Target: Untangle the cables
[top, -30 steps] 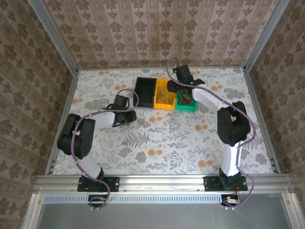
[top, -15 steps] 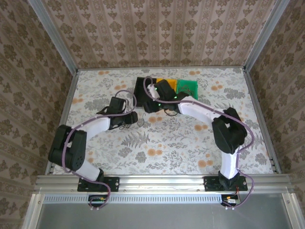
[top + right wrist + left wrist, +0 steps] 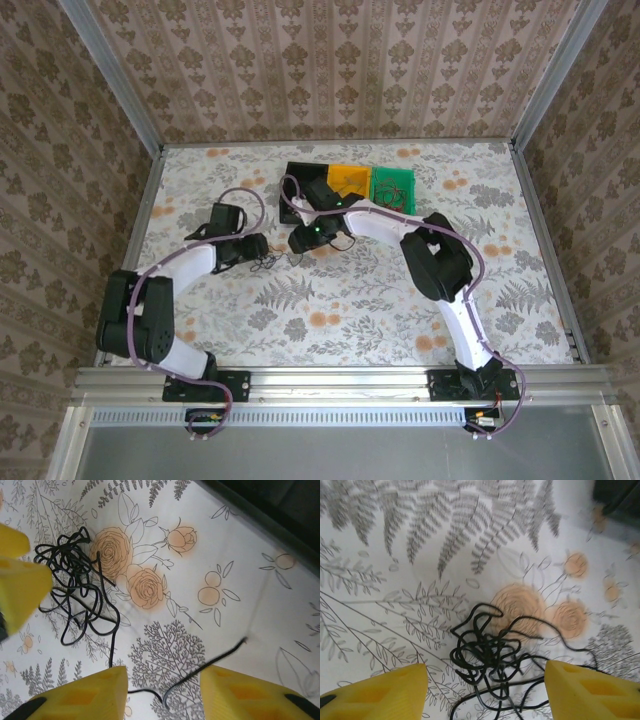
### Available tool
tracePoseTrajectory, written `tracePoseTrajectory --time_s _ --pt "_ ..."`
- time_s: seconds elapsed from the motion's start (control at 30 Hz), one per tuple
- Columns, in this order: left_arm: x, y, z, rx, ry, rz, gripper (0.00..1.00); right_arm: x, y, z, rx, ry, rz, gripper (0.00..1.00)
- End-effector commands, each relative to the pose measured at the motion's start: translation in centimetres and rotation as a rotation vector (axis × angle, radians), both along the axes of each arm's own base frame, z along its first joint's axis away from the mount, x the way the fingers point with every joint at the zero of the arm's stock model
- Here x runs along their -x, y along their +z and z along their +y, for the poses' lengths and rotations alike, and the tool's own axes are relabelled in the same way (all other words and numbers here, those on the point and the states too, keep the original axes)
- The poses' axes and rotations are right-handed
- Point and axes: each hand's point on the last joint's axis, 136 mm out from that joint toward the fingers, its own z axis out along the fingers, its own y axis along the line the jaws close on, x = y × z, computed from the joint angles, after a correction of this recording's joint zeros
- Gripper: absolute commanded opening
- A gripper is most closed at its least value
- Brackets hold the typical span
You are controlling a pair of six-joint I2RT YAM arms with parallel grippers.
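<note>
Left gripper (image 3: 485,680): jaws wide apart, empty; the black cables (image 3: 487,652) lie tangled on the bench (image 3: 385,595) between them.
Right gripper (image 3: 162,680): jaws apart, gripping nothing; one loose strand between them, tangle ahead-left.

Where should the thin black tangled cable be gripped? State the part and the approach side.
On the thin black tangled cable, grip the straight loose tail, not the knotted clump. Come straight down from above with the right hand: the tail lies flat, alone, between its open fingers.
</note>
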Motion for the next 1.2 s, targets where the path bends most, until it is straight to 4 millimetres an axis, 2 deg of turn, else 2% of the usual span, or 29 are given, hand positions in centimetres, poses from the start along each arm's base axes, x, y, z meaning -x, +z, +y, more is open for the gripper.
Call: tracePoseTrajectory --time_s 0.0,0.07,0.13,0.2,0.37,0.47,0.57,0.7,0.77,0.9,0.93,0.97,1.0,1.17 --pt "0.9 -1.5 0.3 -0.004 0.011 0.057 0.61 0.9 -1.1 0.8 -0.012 0.03 0.061 0.26" --pt "0.6 -1.8 0.4 -0.012 0.02 0.052 0.6 0.7 -0.7 0.7 -0.013 0.031 0.045 0.1" --pt "0.3 -2.2 0.6 -0.02 0.036 0.052 0.56 0.5 0.5 0.3 -0.017 0.034 0.004 0.03" --pt "-0.2 -2.6 0.5 -0.02 0.042 0.054 0.53 0.5 2.0 -0.3 -0.027 0.034 -0.039 0.03" --pt "-0.5 -4.0 0.4 -0.031 0.047 0.105 0.27 0.2 6.1 -3.3 -0.012 -0.019 -0.155 0.02" --pt "-0.3 -4.7 0.6 -0.044 0.057 0.122 0.17 -1.0 9.3 -6.4 -0.009 -0.127 -0.257 0.0" --pt "-0.1 -5.0 0.6 -0.036 0.067 0.136 0.13 -2.6 13.2 -10.7 0.018 -0.283 -0.398 0.0" --pt "0.2 -5.2 0.6 -0.028 0.076 0.144 0.09 -4.6 18.9 -18.2 0.041 -0.557 -0.566 0.0" --pt "0.2 -5.3 0.6 -0.028 0.075 0.146 0.09 -5.0 21.3 -21.5 0.019 -0.679 -0.619 0.0" --pt "0.4 -5.4 0.5 -0.028 0.074 0.152 0.1 -5.0 25.7 -26.8 -0.013 -0.857 -0.731 0.0" --pt "0.5 -5.5 0.6 -0.03 0.075 0.154 0.1 -5.1 26.0 -27.9 0.002 -0.9 -0.744 0.0" --pt "0.5 -5.5 0.6 -0.03 0.075 0.156 0.1 -4.5 27.7 -28.8 -0.016 -0.927 -0.777 0.0" --pt "0.6 -5.6 0.6 -0.029 0.076 0.157 0.1 -4.4 28.5 -29.4 -0.025 -0.942 -0.795 0.0" --pt "0.8 -5.7 0.6 -0.027 0.075 0.162 0.11 -4.1 30.2 -30.5 -0.027 -0.968 -0.838 0.0"
